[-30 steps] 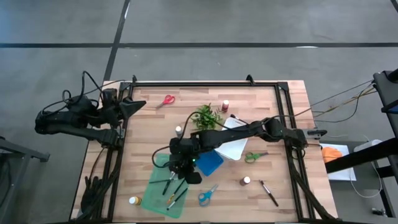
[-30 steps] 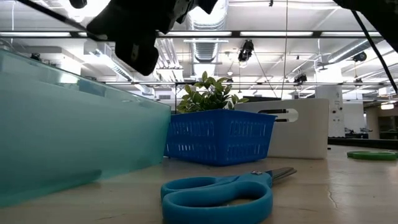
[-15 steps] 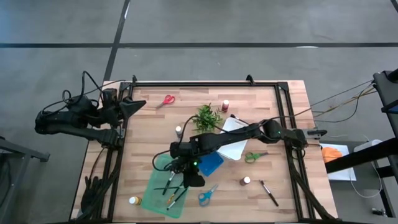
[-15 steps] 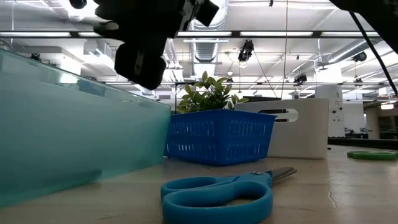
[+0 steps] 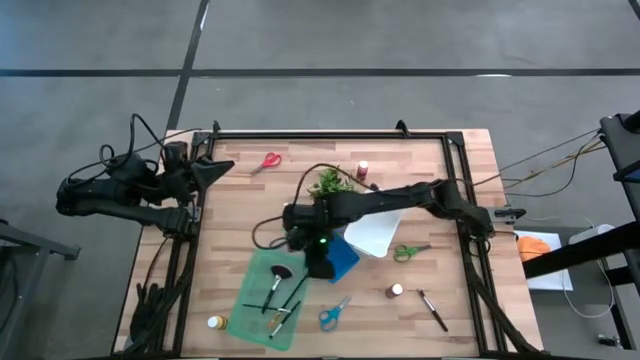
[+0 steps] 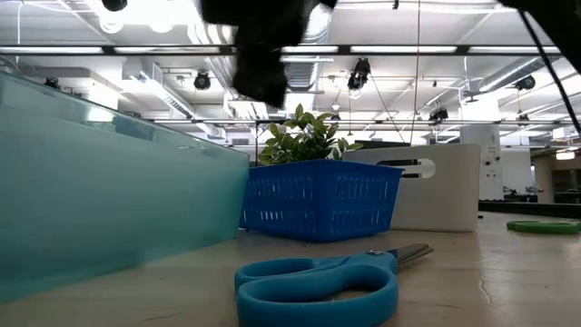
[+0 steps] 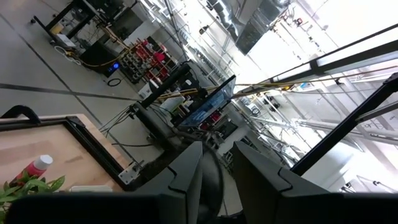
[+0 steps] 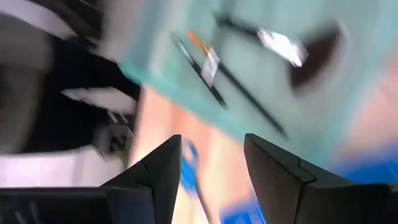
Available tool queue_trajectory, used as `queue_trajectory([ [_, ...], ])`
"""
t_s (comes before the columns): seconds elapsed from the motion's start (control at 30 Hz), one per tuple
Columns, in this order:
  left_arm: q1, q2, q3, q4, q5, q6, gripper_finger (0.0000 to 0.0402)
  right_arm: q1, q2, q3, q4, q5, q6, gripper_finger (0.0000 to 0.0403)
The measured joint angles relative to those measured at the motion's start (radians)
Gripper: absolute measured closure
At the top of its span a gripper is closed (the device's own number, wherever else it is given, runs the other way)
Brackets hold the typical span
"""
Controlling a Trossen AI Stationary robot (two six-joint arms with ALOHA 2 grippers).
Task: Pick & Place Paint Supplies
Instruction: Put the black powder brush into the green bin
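My right gripper [image 5: 292, 243] hovers open above the far end of the green tray [image 5: 252, 300], touching nothing; its wrist view looks down past the open fingers [image 8: 208, 180] at the tray [image 8: 161, 37]. In the tray lie a broad black-bristled brush [image 5: 282, 272] and thinner brushes [image 5: 285, 312]. Blue scissors [image 5: 333, 312] lie flat on the table just right of the tray and show up close in the low view [image 6: 318, 282]. My left gripper [image 5: 212, 170] waits open off the table's far left corner.
A blue basket [image 5: 340, 262] and a white container [image 5: 375, 232] sit right of the tray. Farther off are a plant [image 5: 333, 185], red scissors [image 5: 267, 161], a red bottle [image 5: 362, 170], green scissors [image 5: 410, 251], another bottle [image 5: 396, 290], a brush [image 5: 432, 310] and a yellow bottle [image 5: 214, 323].
My right gripper has risen and gone from over the tray's middle toward the table's far edge and a little right. The broad black-bristled brush now lies uncovered at the tray's far end, where the gripper stood.
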Motion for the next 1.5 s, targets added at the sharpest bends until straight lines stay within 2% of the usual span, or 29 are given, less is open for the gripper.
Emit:
queue_trajectory([
  [0.07, 0.0, 0.0, 0.0, 0.006, 0.0, 0.005, 0.0303, 0.004, -0.059, -0.031, -0.097, 0.111, -0.023, 0.0229],
  [0.17, 0.0, 0.0, 0.0, 0.006, 0.0, 0.009, 0.0303, 0.006, -0.176, -0.127, -0.162, 0.237, 0.061, 0.0229],
  [0.23, 0.0, 0.0, 0.0, 0.006, 0.0, 0.01, 0.0303, 0.011, -0.273, -0.219, -0.17, 0.312, 0.183, 0.0229],
  [0.33, 0.0, 0.001, 0.0, 0.006, 0.0, 0.012, 0.0303, 0.03, -0.429, -0.369, -0.205, 0.405, 0.452, 0.0229],
  [0.53, 0.0, 0.001, 0.0, 0.006, 0.0, 0.025, 0.0303, 0.105, -0.724, -0.676, -0.294, 0.453, 0.968, 0.0229],
  [0.63, 0.001, 0.001, 0.0, 0.006, -0.006, 0.043, 0.0303, 0.196, -0.849, -0.805, -0.268, 0.471, 1.169, 0.0229],
  [0.77, 0.001, 0.001, 0.0, 0.006, -0.016, 0.055, 0.0303, 0.343, -0.951, -0.947, -0.197, 0.496, 1.413, 0.0229],
  [0.93, 0.001, 0.001, 0.0, 0.008, -0.016, 0.059, 0.0303, 0.52, -0.983, -1.081, -0.096, 0.492, 1.634, 0.0229],
  [1.07, 0.001, 0.001, 0.0, 0.007, -0.033, 0.06, 0.0303, 0.572, -0.949, -1.16, 0.04, 0.499, 1.708, 0.0229],
  [1.27, 0.001, 0.001, 0.0, 0.009, -0.046, 0.057, 0.0303, 0.578, -0.836, -1.209, 0.226, 0.493, 1.713, 0.0229],
  [1.5, 0.001, 0.001, 0.0, 0.012, -0.046, 0.034, 0.0303, 0.6, -0.727, -1.184, 0.232, 0.46, 1.659, 0.0229],
])
